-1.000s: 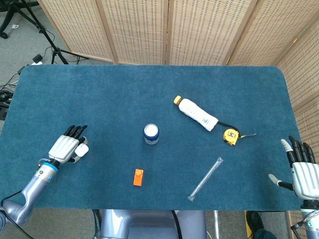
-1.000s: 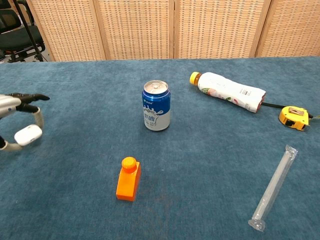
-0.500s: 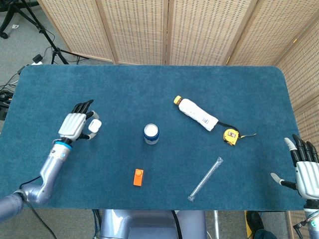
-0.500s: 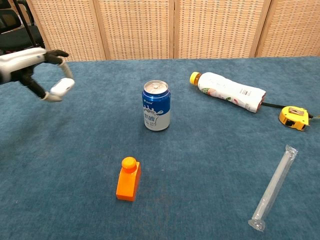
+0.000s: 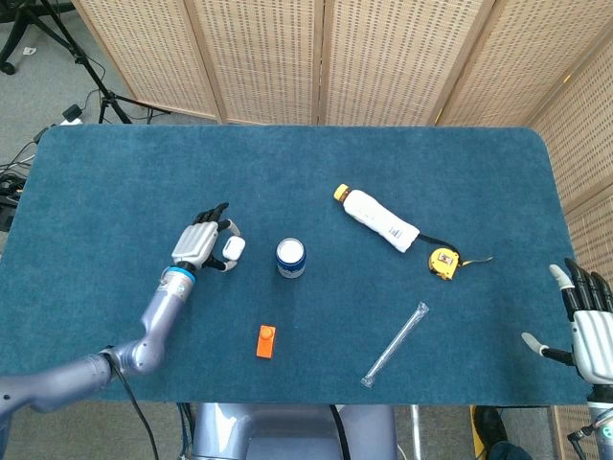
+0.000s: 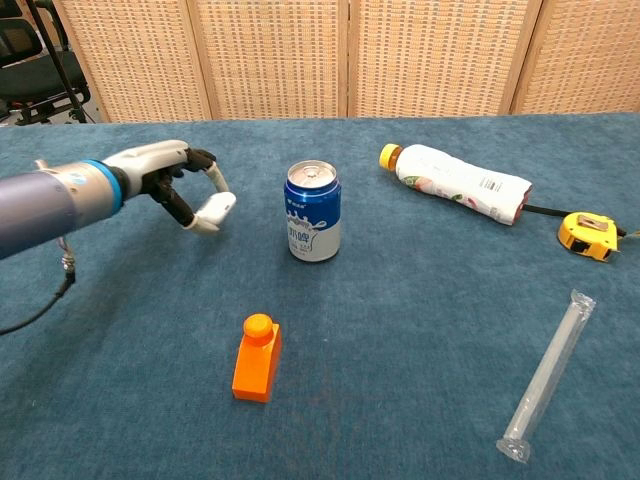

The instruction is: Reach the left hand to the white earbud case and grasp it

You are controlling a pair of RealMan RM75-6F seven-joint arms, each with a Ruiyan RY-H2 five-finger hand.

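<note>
My left hand (image 5: 200, 247) holds the white earbud case (image 5: 233, 248) pinched between thumb and fingers, lifted above the table just left of the blue can (image 5: 290, 257). In the chest view the same left hand (image 6: 168, 178) carries the earbud case (image 6: 216, 210) at about the can's (image 6: 313, 211) mid height. My right hand (image 5: 591, 324) rests at the table's front right corner, fingers spread, nothing in it.
An orange block (image 5: 266, 340) lies in front of the can. A white bottle (image 5: 380, 218), a yellow tape measure (image 5: 443, 262) and a clear tube (image 5: 395, 345) lie to the right on the blue table (image 5: 115, 172).
The left hand has carried the earbud case up off the table and to the right, from the front left toward the can. The right hand has barely shifted.
</note>
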